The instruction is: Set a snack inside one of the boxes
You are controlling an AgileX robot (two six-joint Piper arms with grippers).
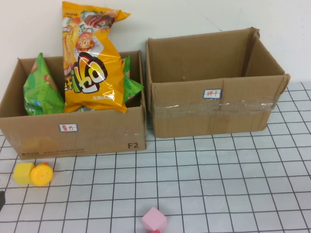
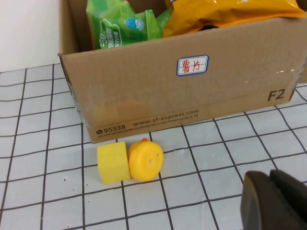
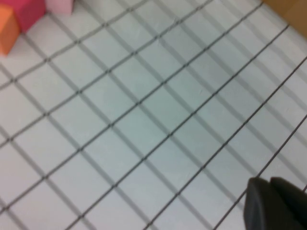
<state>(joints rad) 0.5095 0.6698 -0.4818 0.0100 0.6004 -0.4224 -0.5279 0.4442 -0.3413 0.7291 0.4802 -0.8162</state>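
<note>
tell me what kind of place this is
Likely a robot test bench: a grid-lined table, two labelled cardboard boxes and toy blocks. Left claw and right claw hover above the table.

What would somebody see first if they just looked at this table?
The big orange snack bag sticking tall out of the left box, with green snack bags beside it. The right box looks empty. In front of the left box sits a yellow toy, and a pink cube lies near the front edge. The left gripper hovers by the toy; the right gripper hangs over bare grid.
</note>
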